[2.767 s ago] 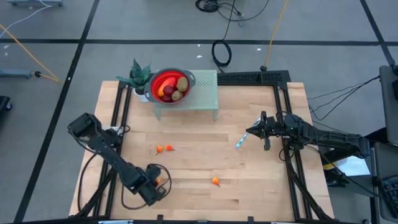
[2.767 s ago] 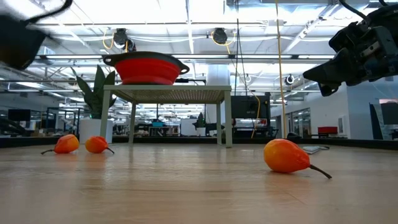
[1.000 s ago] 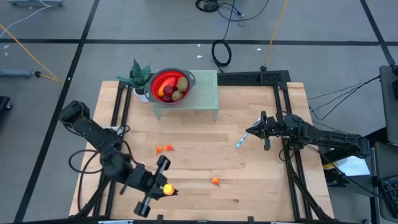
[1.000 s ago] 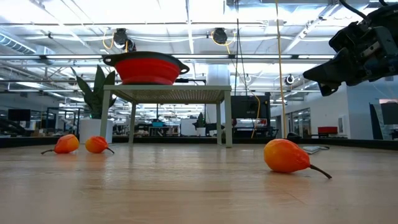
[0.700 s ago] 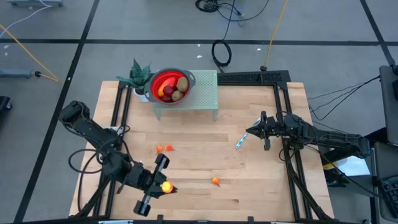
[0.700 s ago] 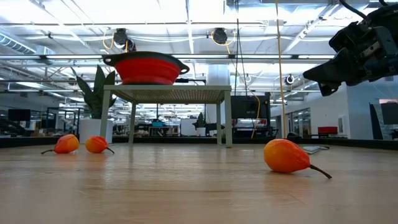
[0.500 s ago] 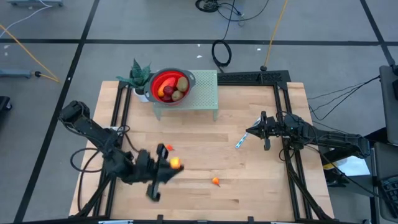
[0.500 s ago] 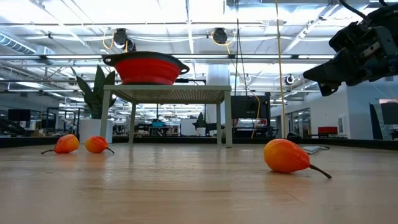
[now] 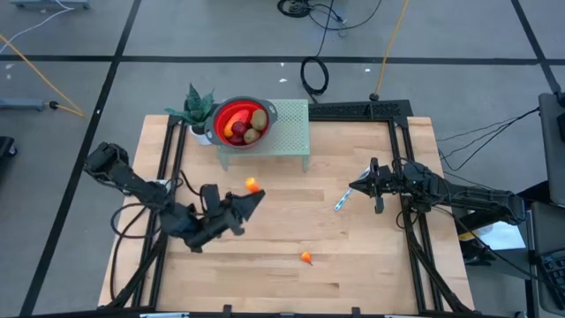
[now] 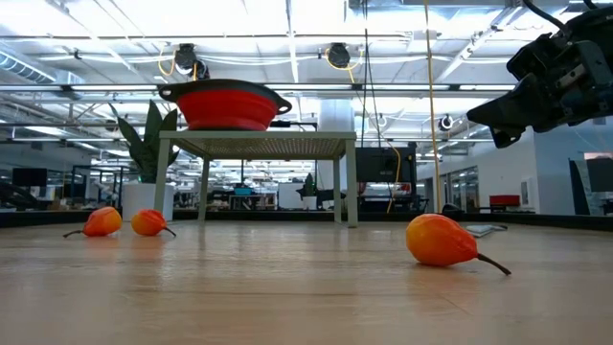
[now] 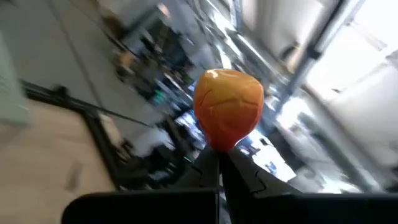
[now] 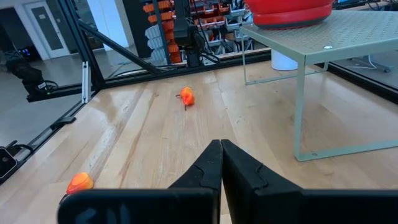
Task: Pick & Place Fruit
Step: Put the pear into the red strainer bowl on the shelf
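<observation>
Orange fruit (unlabelled) in left pincer

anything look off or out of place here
Mostly the blue-and-white stick, lying loose on the table by the right hand, no fruit. The left hand pinches an orange fruit only by its base.

I'm seeing open table lying between the arms; only the green stand is blocking the back.

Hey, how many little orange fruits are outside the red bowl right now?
4 fruits. One is pinched in the left gripper, held aloft; one lies alone, far from the bowl; two lie side by side, clear only in the low view.
</observation>
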Robot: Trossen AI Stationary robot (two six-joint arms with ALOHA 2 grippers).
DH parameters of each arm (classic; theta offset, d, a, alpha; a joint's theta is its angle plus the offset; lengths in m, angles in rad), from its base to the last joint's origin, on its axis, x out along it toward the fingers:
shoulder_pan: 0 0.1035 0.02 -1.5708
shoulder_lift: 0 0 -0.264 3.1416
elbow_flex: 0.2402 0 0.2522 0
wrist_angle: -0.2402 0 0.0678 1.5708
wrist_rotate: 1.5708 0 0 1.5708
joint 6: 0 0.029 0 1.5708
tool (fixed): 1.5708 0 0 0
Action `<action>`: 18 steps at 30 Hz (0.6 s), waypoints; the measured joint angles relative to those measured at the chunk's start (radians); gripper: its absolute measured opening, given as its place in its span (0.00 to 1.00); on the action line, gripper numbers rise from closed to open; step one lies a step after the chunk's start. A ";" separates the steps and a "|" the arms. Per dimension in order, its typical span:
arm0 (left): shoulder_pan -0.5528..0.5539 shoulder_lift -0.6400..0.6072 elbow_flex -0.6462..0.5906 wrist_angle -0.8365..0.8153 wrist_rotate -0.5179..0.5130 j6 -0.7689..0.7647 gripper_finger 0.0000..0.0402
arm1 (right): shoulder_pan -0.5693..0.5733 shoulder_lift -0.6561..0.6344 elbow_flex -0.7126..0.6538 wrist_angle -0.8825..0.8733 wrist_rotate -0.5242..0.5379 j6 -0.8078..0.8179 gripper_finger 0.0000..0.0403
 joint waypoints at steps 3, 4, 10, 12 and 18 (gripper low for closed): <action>0.014 0.000 0.000 -0.001 -0.077 0.081 0.00 | 0.000 0.000 0.000 0.000 0.000 0.000 0.00; 0.018 0.000 0.000 -0.001 -0.102 0.111 0.00 | 0.000 0.000 0.000 0.000 0.000 0.000 0.00; 0.041 0.000 0.000 -0.002 -0.216 0.307 0.00 | 0.000 0.000 0.000 0.000 0.000 -0.037 0.00; 0.057 0.000 0.000 -0.002 -0.223 0.368 0.00 | 0.000 0.000 0.000 0.000 0.000 -0.054 0.00; 0.122 0.000 0.000 -0.002 -0.189 0.491 0.00 | 0.000 0.000 0.000 0.000 0.000 -0.055 0.00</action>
